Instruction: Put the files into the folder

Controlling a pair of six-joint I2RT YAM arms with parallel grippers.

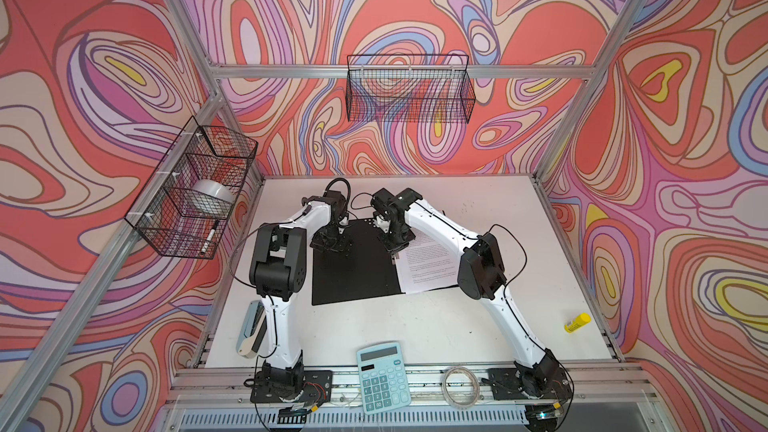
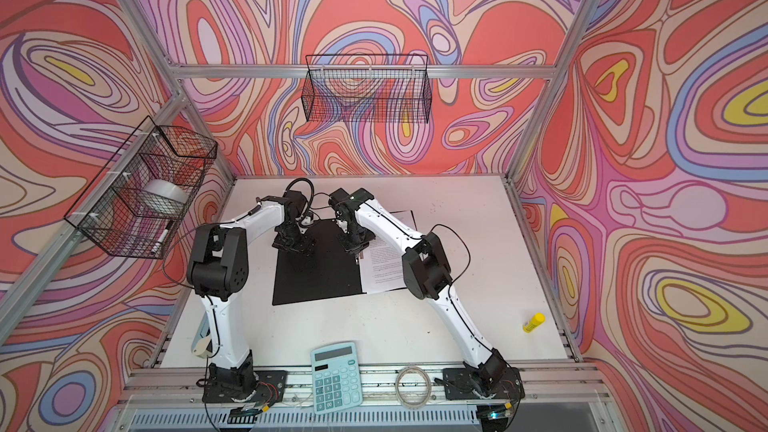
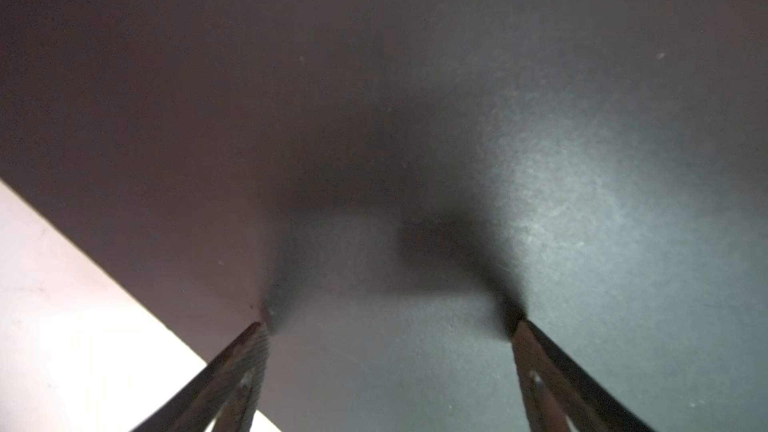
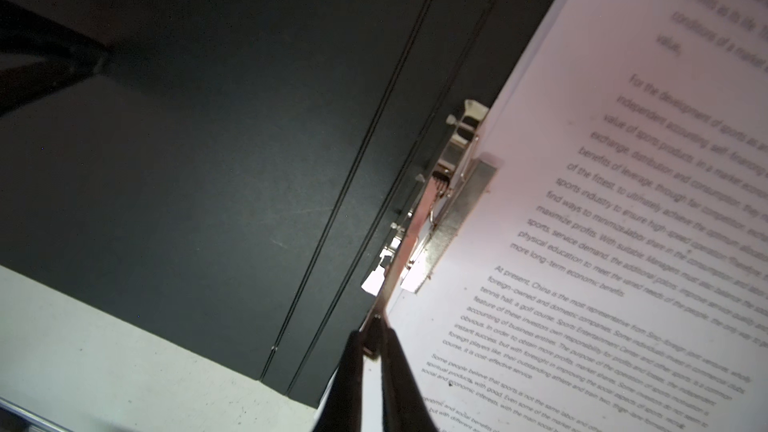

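The folder (image 1: 353, 272) (image 2: 316, 272) lies open on the white table, black inside up. The files (image 1: 428, 261) (image 2: 384, 268), white printed sheets, lie on its right half. In the right wrist view the files (image 4: 602, 222) reach the metal spine clip (image 4: 457, 201), whose flat plate rests on their edge. My right gripper (image 4: 376, 336) (image 1: 394, 257) is shut on the end of the clip's lever (image 4: 409, 251). My left gripper (image 3: 390, 326) (image 1: 332, 245) is open, both fingertips down on the black left cover (image 3: 582, 160) near its edge.
A teal calculator (image 1: 383, 376) and a coil of clear tape (image 1: 459, 386) lie at the front rail. A yellow glue stick (image 1: 577, 322) sits front right. Wire baskets hang on the left wall (image 1: 195, 189) and back wall (image 1: 409, 89).
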